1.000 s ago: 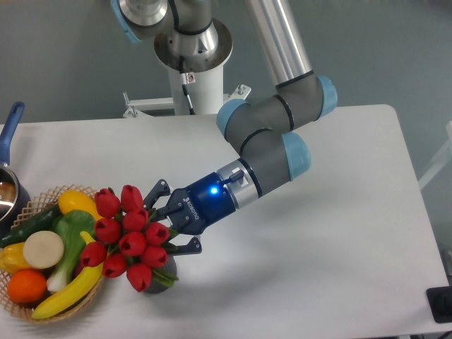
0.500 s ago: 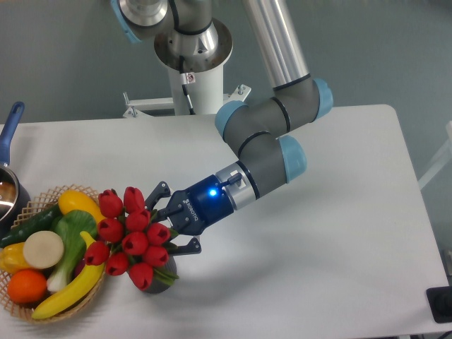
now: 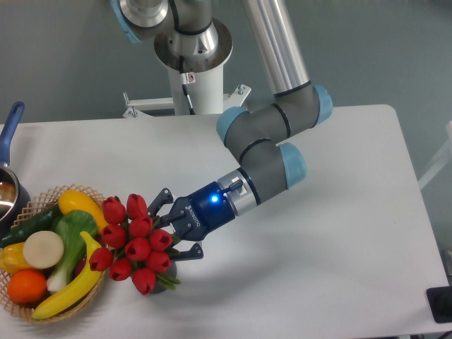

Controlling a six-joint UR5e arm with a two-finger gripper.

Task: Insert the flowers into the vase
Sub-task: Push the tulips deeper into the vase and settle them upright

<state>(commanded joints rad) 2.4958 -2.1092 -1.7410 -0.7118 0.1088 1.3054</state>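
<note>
The flowers [image 3: 136, 244], a tight bunch of glossy red tulip buds, hang tilted just right of the basket, with the buds facing left. My gripper [image 3: 165, 227] comes in from the right at their stem end. Its fingers straddle the stems and hold them, and the fingertips are hidden behind the buds. Only a dark grey sliver of the vase [image 3: 170, 271] shows under the lower right of the bunch. The rest of it, mouth included, is covered by buds and leaves.
A wicker basket [image 3: 42, 199] of toy fruit and vegetables stands at the left, touching the bunch. A pot with a blue handle [image 3: 10, 127] sits at the far left edge. The arm's white base [image 3: 194, 78] is at the back.
The gripper and the bunch have shifted together slightly down and to the right, sinking toward the vase. The arm's elbow has dropped a little.
</note>
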